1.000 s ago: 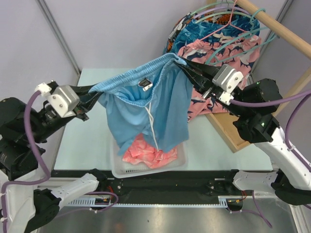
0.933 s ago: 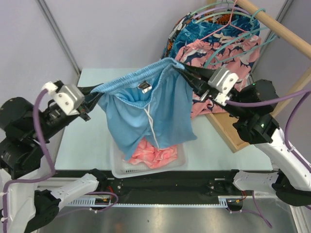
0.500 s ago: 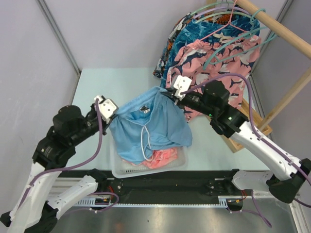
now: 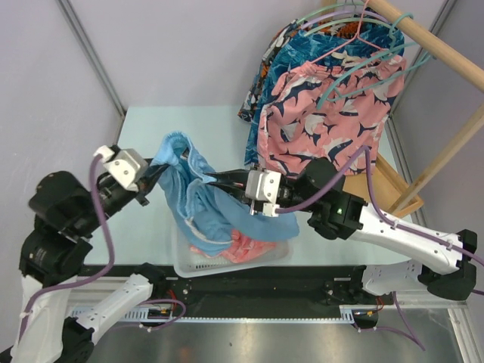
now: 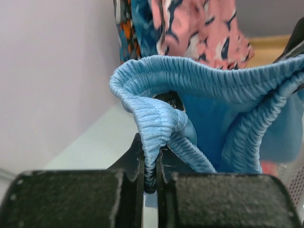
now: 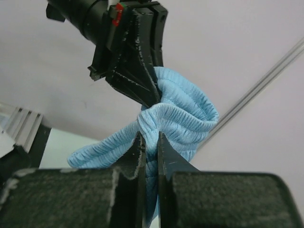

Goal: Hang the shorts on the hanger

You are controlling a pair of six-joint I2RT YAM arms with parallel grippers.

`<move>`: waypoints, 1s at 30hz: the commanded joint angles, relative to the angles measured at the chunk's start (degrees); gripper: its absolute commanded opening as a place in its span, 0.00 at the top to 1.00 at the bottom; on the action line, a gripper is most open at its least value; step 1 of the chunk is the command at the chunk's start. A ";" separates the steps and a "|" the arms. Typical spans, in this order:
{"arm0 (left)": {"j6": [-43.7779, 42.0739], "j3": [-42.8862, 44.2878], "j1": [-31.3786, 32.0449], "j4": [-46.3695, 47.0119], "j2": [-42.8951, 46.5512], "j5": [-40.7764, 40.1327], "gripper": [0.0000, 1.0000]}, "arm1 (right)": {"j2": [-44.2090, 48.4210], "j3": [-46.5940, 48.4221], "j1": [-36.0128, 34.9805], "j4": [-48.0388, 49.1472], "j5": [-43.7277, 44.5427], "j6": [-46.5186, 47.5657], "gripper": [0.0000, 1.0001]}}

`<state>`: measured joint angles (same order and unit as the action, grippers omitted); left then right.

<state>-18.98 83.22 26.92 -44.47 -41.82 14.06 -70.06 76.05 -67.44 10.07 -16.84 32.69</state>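
Observation:
The light-blue shorts [image 4: 198, 198] hang bunched between my two grippers, above the front of the table. My left gripper [image 4: 160, 168] is shut on a fold of the elastic waistband [image 5: 156, 128]. My right gripper [image 4: 207, 178] is shut on another part of the waistband [image 6: 156, 118], close beside the left one. The left gripper also shows in the right wrist view [image 6: 151, 97], fingertips touching the fabric. Mint-green hangers [image 4: 321, 19] hang on the wooden rod at the back right, far from both grippers.
A white basket [image 4: 181, 265] at the table's front edge holds salmon-pink shorts [image 4: 243, 246] under the blue ones. Shark-print shorts [image 4: 318, 121] and other garments hang from the wooden rod [image 4: 431, 45]. A wooden stand [image 4: 393, 189] sits at the right.
Both arms came down and together. The shorts, stretched wide and high between the grippers a second ago, are now slack and bunched over the basket. Both grips held.

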 commanded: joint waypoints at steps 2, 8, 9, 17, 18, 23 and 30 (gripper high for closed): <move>1.85 5.73 -0.20 2.73 -2.21 6.94 1.00 | 0.72 4.63 -0.77 9.80 4.61 2.47 1.00; -1.23 -4.00 -0.20 0.88 1.21 3.79 1.00 | 3.61 1.32 9.83 -3.11 3.23 -5.96 1.00; -1.23 -5.60 -0.29 0.96 1.57 2.73 1.00 | 4.75 0.16 12.05 -4.25 1.74 -7.27 1.00; -2.90 -22.19 -0.29 0.78 4.03 2.63 1.00 | 5.73 -10.83 27.27 -20.68 -19.86 -5.72 1.00; -3.60 -23.79 -0.29 0.18 3.94 3.59 1.00 | 5.20 -11.62 28.23 -23.40 -21.55 -4.57 1.00; -4.57 -34.07 -0.64 3.23 1.92 3.51 1.00 | -0.58 -14.88 29.29 -27.38 -26.48 -2.10 1.00; -5.63 -39.01 -4.49 6.76 -5.09 3.08 0.95 | -6.74 -14.88 32.81 -24.48 -25.79 0.52 1.00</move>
<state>-22.96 45.87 25.43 -43.22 -43.86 16.84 -75.09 60.75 -36.36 -15.99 -40.84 30.17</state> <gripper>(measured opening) 0.068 0.066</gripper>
